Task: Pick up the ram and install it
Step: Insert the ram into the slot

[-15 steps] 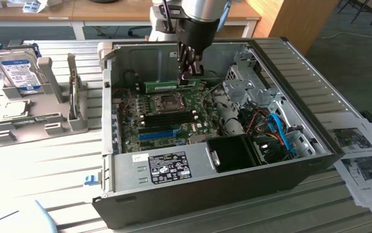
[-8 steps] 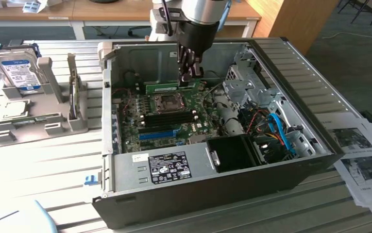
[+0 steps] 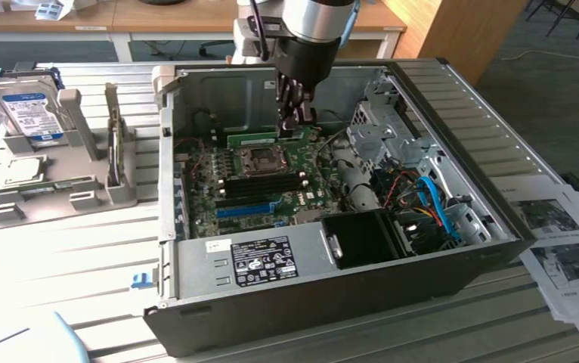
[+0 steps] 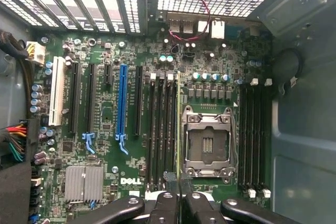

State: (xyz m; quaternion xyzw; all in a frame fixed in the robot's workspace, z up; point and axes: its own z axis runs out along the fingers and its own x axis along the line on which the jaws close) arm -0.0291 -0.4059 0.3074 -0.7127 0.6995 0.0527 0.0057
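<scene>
The long, thin green circuit-board ram stick (image 3: 259,139) is already picked up: it is clamped by its flat faces in the black metal gripper (image 3: 295,125), with the jaws nearly closed on it. It is held on edge inside the grey sheet-metal computer case (image 3: 471,128), above the narrow black plastic memory slots (image 4: 160,129) and beside the shiny steel processor socket (image 4: 206,142). It is judged that the pressing-in is not yet done.

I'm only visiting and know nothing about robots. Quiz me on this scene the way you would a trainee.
1. True or false: the computer case has its side closed.
2. What does the gripper hold? A) the ram B) a screwdriver C) a cable
3. Fill in: the hard drive stands in a grey holder on the exterior view's ____ of the case.

Key: 1 false; 2 A; 3 left.
</scene>
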